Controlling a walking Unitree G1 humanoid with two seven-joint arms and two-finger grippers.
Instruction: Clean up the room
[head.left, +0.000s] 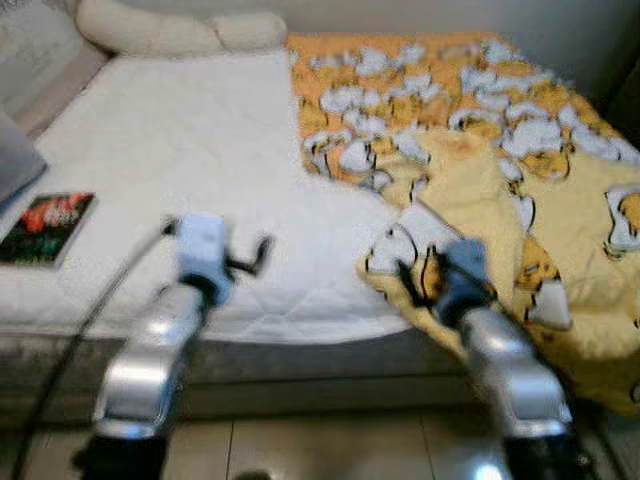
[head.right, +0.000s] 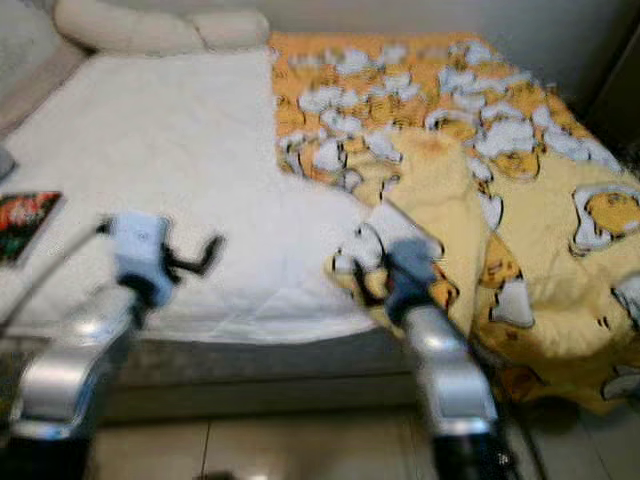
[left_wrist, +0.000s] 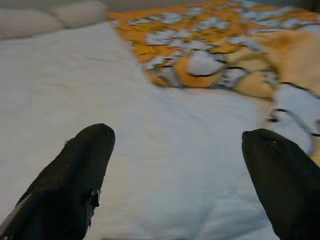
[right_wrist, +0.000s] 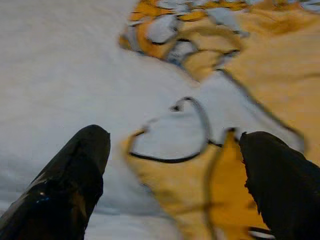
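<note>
We stand at the foot of a bed with a white quilted mattress (head.left: 190, 170), and by our judgement the tidying has barely begun: the yellow and orange fleece blanket with white cartoon figures (head.left: 520, 200) lies crumpled over the bed's right half, one corner flopped toward the front edge and a fold hanging over the side, so it is not yet spread or folded. Our right claw (right_wrist: 172, 165) reaches over that near corner with its two black fingers set wide apart and nothing between them; the blanket's white-and-yellow edge lies just beyond the fingertips. Our left claw (left_wrist: 177, 170) hovers over bare mattress, equally wide open and empty, the blanket well apart from it. What is left, as we read it, is to take hold of the blanket, lay it out, and deal with the loose item at the left edge. By count we see one blanket, one flat rectangular book or packet with a dark red cover (head.left: 47, 228) near the mattress's left front corner, and two cream pillows (head.left: 175, 30) against the headboard end.
</note>
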